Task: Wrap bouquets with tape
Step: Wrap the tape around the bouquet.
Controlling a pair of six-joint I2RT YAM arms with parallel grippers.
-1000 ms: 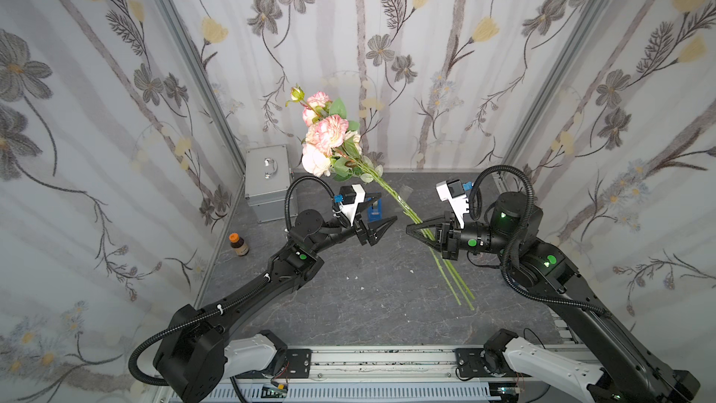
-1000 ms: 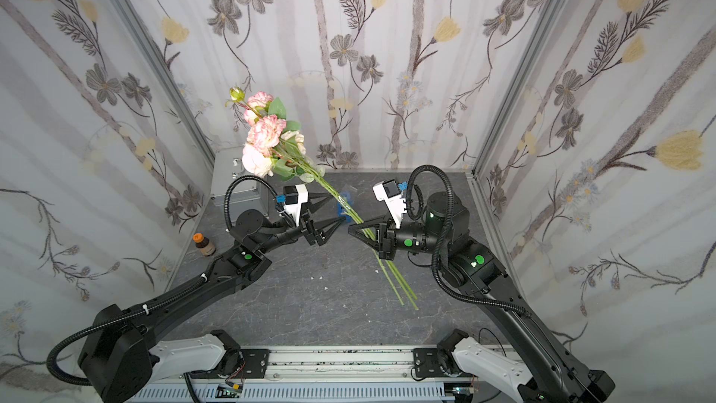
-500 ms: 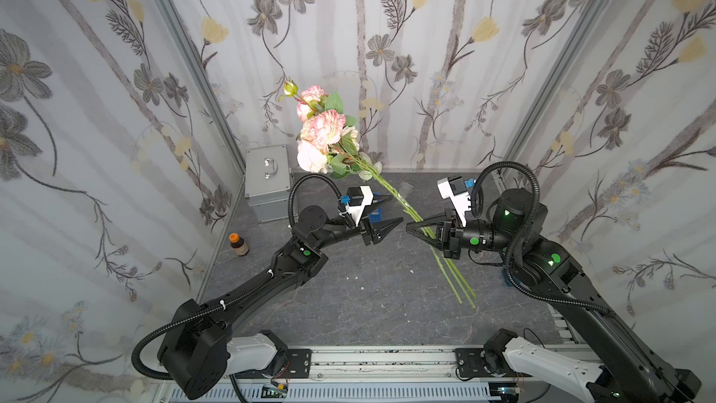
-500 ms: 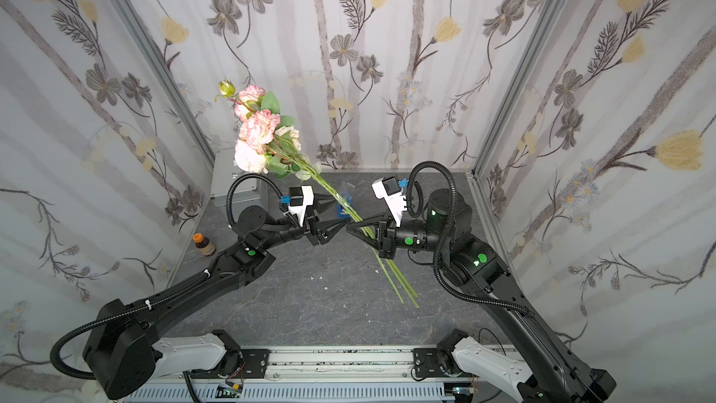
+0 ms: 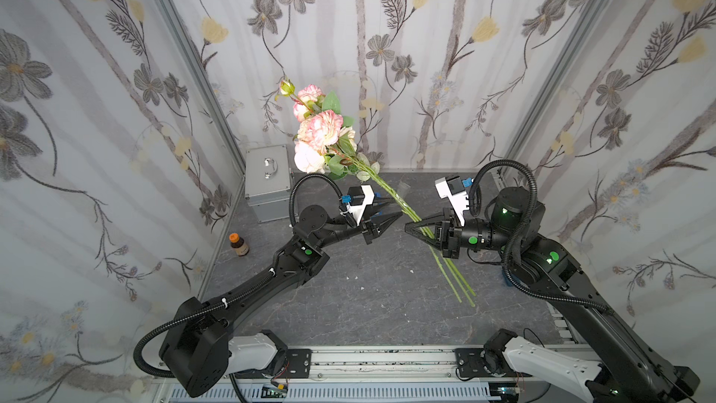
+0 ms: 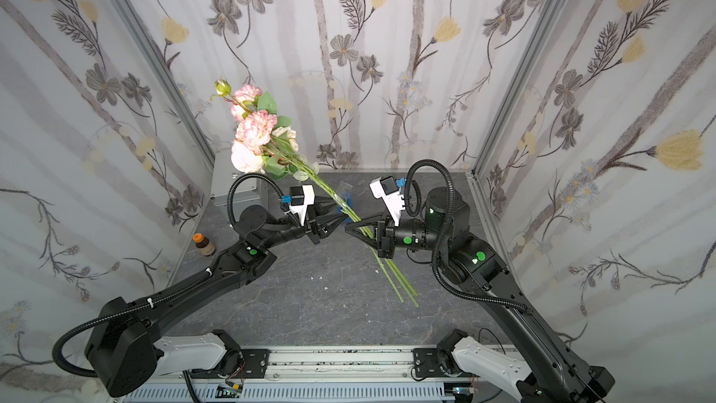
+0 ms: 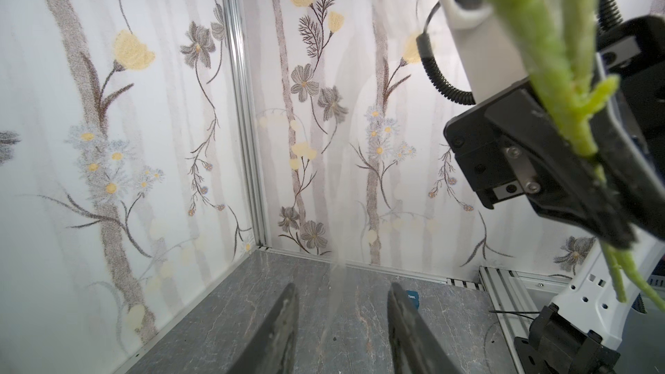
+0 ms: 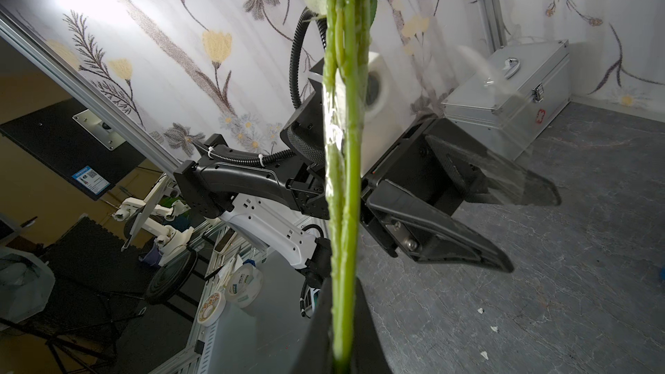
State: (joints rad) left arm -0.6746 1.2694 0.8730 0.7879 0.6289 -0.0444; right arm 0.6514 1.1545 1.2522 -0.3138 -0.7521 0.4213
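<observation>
Above the middle of the grey tabletop point(image 5: 368, 296), the right gripper point(image 5: 409, 225) is clamped on the green stems of the bouquets point(image 5: 319, 131), which tilt with the pink blooms raised toward the back wall. Just beside the stems and facing it, the left gripper point(image 5: 396, 216) has its jaws apart (a translucent strip point(image 7: 336, 246) hangs in the gap between them). Behind the stems, the tape point(image 6: 348, 203) shows only as part of its blue dispenser on the tabletop.
</observation>
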